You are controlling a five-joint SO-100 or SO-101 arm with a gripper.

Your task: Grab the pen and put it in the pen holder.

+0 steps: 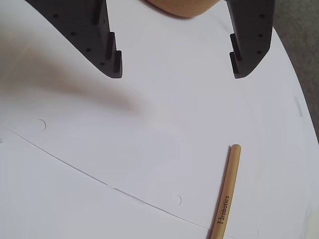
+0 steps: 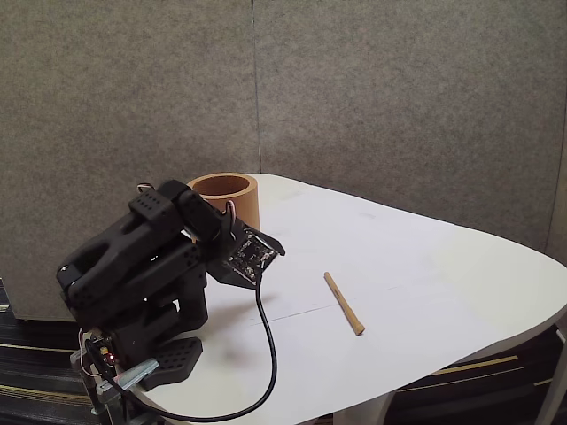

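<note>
in the wrist view the two dark fingers (image 1: 113, 64) hang spread wide apart with nothing between them, the gripper (image 1: 177, 69) empty above the white surface (image 1: 75, 199). the pen (image 1: 228, 194) lies flat on that surface toward the lower right of the wrist view, well apart from both fingertips and nearer the right-hand one; its blunt end points up toward the fingers while the rest runs down and slightly left to the bottom edge, so its long axis is close to vertical in this view, with small dark lettering along the shaft. in the fixed view the pen (image 2: 344, 303) rests alone near the middle of the surface, to the right of the folded arm, angled from upper left to lower right, with the gripper (image 2: 252, 257) drawn in close to the robot's base and clearly short of it. the pen holder (image 2: 223, 202) stands upright at the far left of the surface, behind the arm, and its tan rim (image 1: 182, 7) peeks in at the top of the wrist view between the fingers. my judgement is that the coming move turns on reaching outward and to the right until the spread fingers straddle the shaft across its narrow width, not along its length; the grasp has not yet begun.
</note>
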